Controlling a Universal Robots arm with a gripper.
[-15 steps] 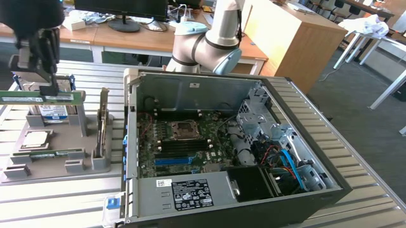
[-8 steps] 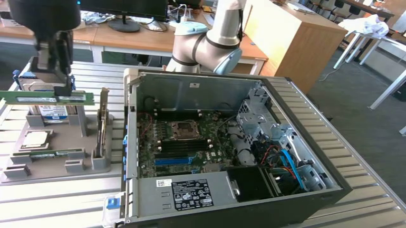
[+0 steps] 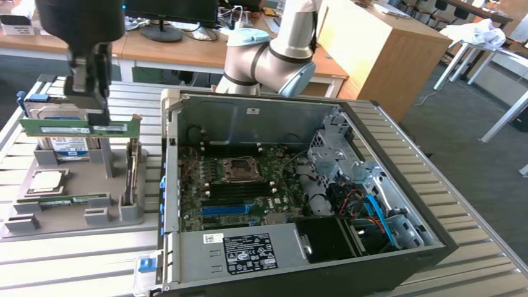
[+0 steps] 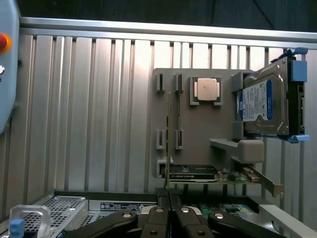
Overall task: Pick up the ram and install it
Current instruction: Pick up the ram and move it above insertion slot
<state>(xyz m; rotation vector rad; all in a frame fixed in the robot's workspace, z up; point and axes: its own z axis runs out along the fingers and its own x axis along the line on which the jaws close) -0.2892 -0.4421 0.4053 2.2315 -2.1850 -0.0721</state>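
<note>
In the exterior view my gripper (image 3: 93, 116) hangs at the exterior view's left, above the grey parts holder (image 3: 74, 216). It is shut on the ram (image 3: 58, 125), a long green stick with a white label, held level and lifted off the holder. In the wrist view the ram (image 4: 168, 148) runs edge-on as a thin line out from between my shut gripper (image 4: 169, 201). The open computer case (image 3: 429, 241) lies to the exterior view's right, its motherboard (image 3: 239, 185) exposed with memory slots (image 3: 235, 195) below the processor socket.
The holder also carries a second green stick (image 3: 66, 200), a square silver processor (image 3: 47, 181), a hard drive (image 3: 70, 143) and an upright card with a metal bracket (image 3: 132, 173). The arm's elbow (image 3: 272, 62) rises behind the case. Slatted aluminium table (image 3: 74, 266) surrounds everything.
</note>
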